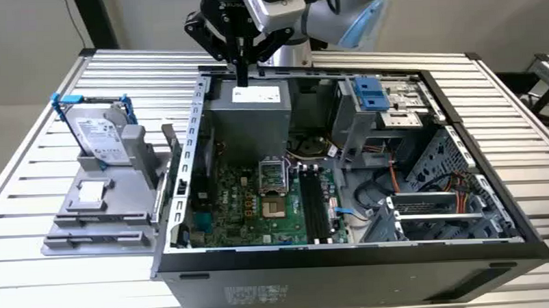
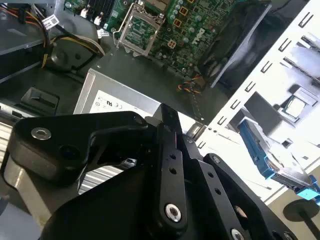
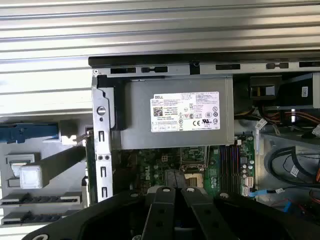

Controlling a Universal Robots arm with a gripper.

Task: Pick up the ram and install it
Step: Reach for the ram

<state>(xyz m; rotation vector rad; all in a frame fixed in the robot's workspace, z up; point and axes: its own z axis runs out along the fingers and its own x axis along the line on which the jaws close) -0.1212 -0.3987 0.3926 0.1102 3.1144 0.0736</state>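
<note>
At the exterior view's upper middle, the claw (image 1: 242, 81) is seen pinched narrow, apparently empty. The ram (image 1: 170, 156), judged the thin strip beside the case wall (image 1: 197, 122), is found lower left, lengthwise up-and-down the frame.

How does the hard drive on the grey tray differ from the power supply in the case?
Place: the hard drive stands on edge in the grey tray, outside the case; the power supply sits inside it. Size: the power supply is a bulky box, the hard drive a thin slab. Trim: the hard drive has a blue bracket, the power supply none. Both are grey with a label.
</note>
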